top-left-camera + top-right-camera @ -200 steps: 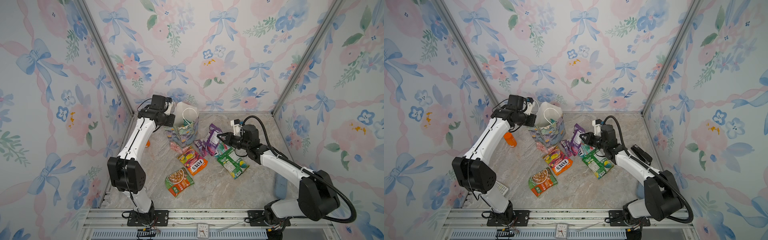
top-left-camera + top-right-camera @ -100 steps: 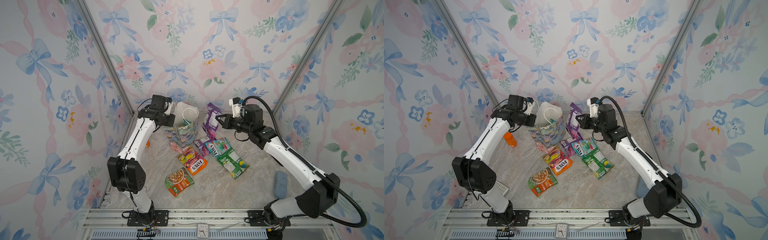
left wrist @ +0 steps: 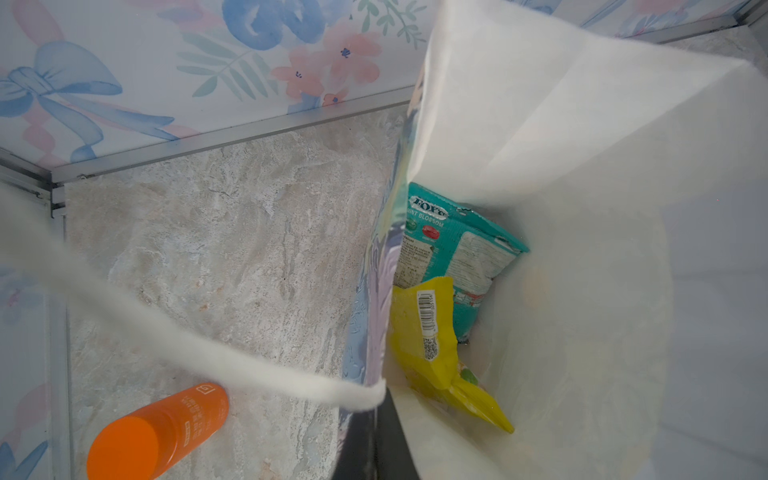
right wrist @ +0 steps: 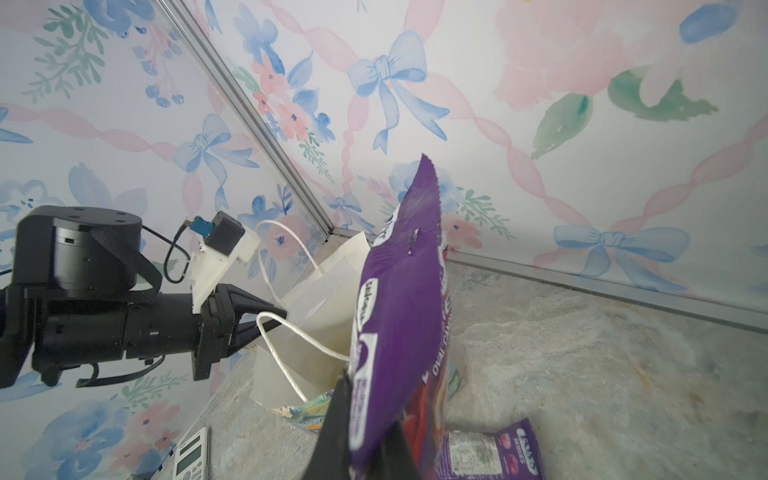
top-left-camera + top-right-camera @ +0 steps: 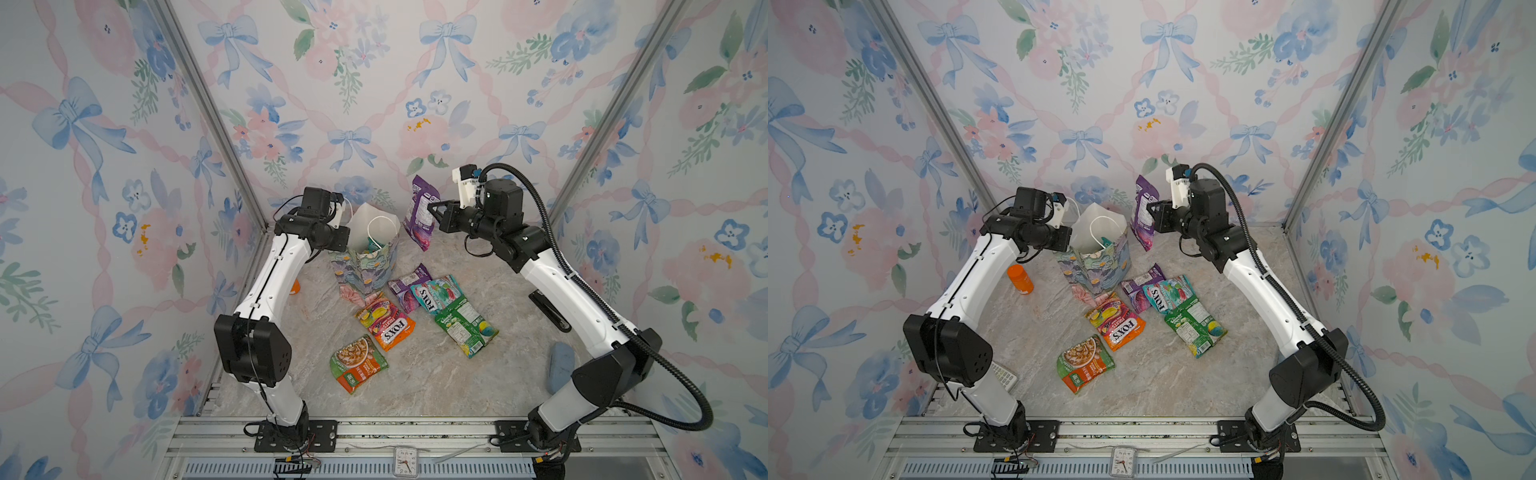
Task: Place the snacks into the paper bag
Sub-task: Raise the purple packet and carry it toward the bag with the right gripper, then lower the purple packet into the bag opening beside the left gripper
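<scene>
Right wrist, right claw [image 4: 365,444] gripping purple packet [image 4: 399,311], paper bag [image 4: 320,291] near

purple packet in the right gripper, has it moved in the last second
Yes. The purple packet, pinched in the right gripper, has risen: it was low beside the bag, and now it hangs level with its rim.

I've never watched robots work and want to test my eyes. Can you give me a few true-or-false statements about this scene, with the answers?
1. The right gripper holds a purple packet in the air. True.
2. The bag is empty. False: a teal packet and a yellow packet lie inside.
3. The left gripper is closed on the bag. True.
4. The orange bottle is in the bag. False: it lies on the table beside it.
</scene>
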`<action>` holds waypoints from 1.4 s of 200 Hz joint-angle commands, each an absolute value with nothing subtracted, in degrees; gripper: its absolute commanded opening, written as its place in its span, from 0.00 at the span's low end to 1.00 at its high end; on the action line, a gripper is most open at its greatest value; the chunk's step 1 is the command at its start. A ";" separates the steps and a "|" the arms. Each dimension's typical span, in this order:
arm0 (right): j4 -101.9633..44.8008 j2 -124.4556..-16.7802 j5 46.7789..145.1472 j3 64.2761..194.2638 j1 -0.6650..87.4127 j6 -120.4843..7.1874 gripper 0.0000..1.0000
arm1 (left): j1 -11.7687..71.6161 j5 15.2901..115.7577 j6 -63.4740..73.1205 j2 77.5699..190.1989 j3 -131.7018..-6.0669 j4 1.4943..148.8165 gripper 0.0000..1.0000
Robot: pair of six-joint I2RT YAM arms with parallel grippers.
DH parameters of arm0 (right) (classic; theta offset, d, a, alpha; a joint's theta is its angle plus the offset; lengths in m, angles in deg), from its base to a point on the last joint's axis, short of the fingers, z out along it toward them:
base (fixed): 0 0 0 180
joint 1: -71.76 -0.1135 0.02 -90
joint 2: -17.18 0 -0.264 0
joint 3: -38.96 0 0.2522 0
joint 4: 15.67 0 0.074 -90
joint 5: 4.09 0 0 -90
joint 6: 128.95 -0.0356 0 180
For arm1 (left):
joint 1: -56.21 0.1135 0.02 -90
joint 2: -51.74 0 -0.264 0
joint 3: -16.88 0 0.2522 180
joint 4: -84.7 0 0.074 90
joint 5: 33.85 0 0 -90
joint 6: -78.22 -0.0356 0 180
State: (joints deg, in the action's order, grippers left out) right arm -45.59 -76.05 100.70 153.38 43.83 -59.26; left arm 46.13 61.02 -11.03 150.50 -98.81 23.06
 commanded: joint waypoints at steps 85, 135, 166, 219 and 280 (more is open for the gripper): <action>-44.94 -89.29 102.61 176.82 39.32 -56.99 0.00 | 46.42 63.05 -9.47 151.74 -101.78 21.09 0.00; -48.00 -97.31 103.68 186.55 36.54 -57.31 0.00 | 46.38 63.80 -9.24 151.81 -101.19 21.04 0.00; -50.64 -101.87 104.34 192.74 35.46 -57.49 0.00 | 46.43 63.72 -9.15 151.50 -101.25 21.11 0.00; -54.19 -109.20 103.40 205.04 35.11 -57.32 0.00 | 46.52 63.81 -9.20 151.25 -101.25 21.14 0.00; -50.92 -110.61 101.81 209.16 35.50 -56.74 0.00 | 46.48 63.88 -9.24 151.04 -101.03 21.15 0.00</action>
State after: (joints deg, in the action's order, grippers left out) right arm -55.19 -111.04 102.99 206.91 35.55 -57.73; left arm 46.17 63.00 -10.05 150.96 -100.56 21.53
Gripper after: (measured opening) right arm 0.092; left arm 0.048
